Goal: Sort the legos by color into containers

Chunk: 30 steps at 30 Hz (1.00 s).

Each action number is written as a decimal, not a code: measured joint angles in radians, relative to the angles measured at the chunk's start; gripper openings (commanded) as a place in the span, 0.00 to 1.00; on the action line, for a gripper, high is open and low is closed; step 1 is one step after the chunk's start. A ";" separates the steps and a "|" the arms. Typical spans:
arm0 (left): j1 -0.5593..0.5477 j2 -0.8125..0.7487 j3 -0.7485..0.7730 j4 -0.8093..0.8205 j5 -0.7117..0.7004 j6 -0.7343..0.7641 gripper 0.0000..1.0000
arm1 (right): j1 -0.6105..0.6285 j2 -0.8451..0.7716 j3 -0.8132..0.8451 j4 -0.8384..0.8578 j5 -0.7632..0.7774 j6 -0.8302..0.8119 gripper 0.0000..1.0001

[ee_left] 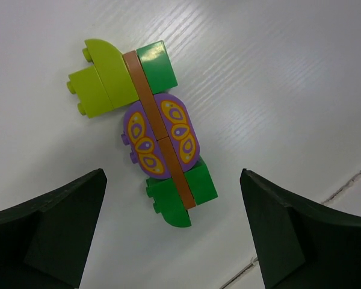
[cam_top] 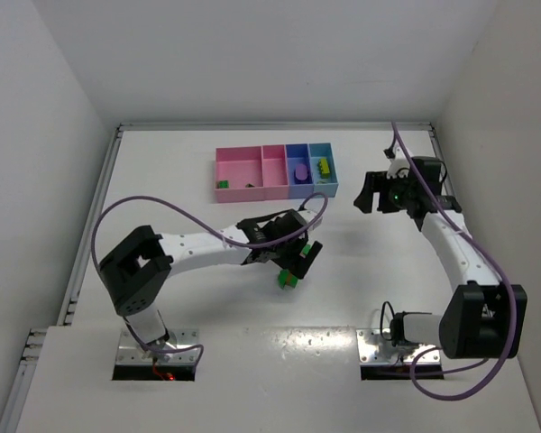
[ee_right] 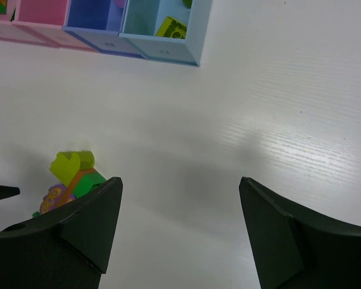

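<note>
A clump of bricks [ee_left: 147,129], made of a yellow-green piece, two green blocks, a purple oval with yellow leaf marks and a brown strip down its middle, lies on the bench [cam_top: 207,307] in front of the row of trays [cam_top: 261,171] and well apart from it. The left tool [ee_left: 173,241] is released, its fingers spread to either side of the clump without touching it, and the right tool [ee_right: 180,229], off to the right of the trays, is likewise spread and grasps nothing. The bench is white with a fine ribbed grain, enclosed by plain white walls [cam_top: 252,54].
</note>
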 measured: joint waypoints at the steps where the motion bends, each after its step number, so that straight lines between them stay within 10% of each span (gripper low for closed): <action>1: 0.000 0.016 0.000 -0.002 -0.001 -0.012 1.00 | -0.002 -0.008 -0.001 -0.009 -0.003 0.000 0.79; 17: 0.000 0.199 0.099 -0.023 -0.031 -0.050 0.90 | -0.029 -0.052 -0.001 -0.047 -0.021 0.000 0.79; 26: -0.001 0.251 0.136 -0.024 -0.057 0.005 0.11 | -0.034 0.021 -0.001 -0.047 -0.030 0.000 0.79; 30: -0.001 0.247 0.132 -0.015 -0.063 0.050 0.00 | -0.034 0.068 0.001 -0.048 -0.081 0.001 0.77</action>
